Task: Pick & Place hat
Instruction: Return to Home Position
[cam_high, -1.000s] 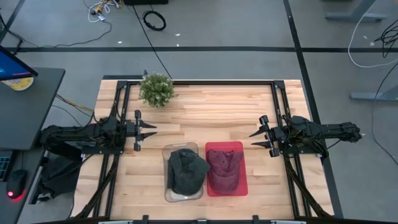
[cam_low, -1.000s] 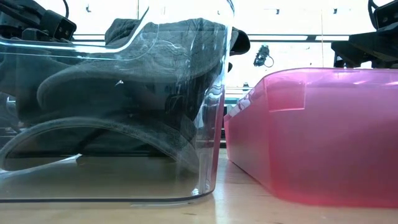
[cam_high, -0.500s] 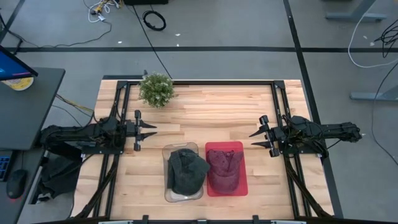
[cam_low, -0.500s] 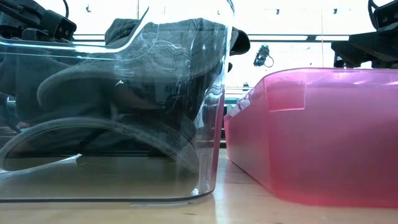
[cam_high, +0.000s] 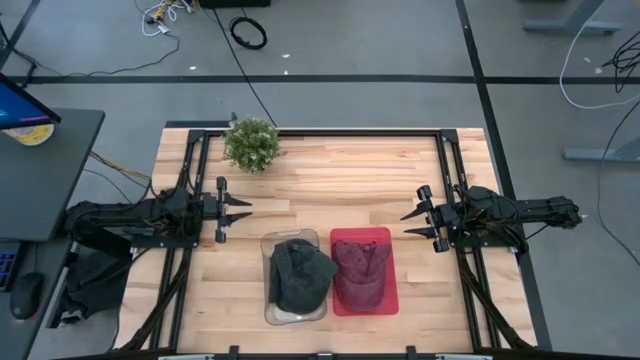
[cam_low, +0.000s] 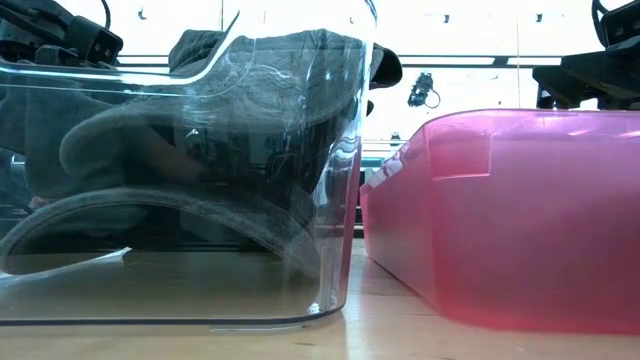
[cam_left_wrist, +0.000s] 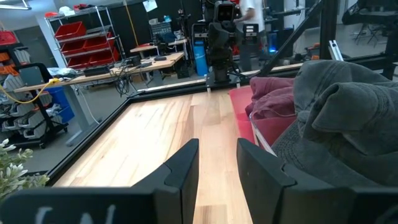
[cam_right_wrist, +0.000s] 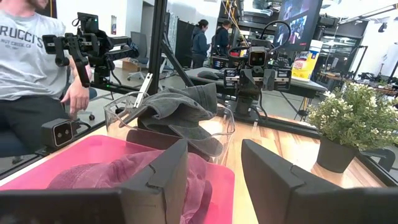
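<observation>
Arms same as 1 sec ago, no move. Left gripper (cam_high: 248, 209) & right gripper (cam_high: 405, 224) wait at table sides, fingers spread, empty. Black cap (cam_high: 300, 275) in clear bin (cam_high: 272, 245), red cap (cam_high: 360, 272) in red bin (cam_high: 388, 303). You're prob done.

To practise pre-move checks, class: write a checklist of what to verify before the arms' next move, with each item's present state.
1. The left gripper is open and empty, left of the bins: ok.
2. The right gripper is open and empty, right of them: ok.
3. The black cap lies inside the transparent bin: ok, though it rises above the rim.
4. The red cap lies inside the red bin: ok.
5. The potted plant stands upright, apart from both grippers: ok.
6. How many caps the transparent bin holds: cannot tell.
</observation>
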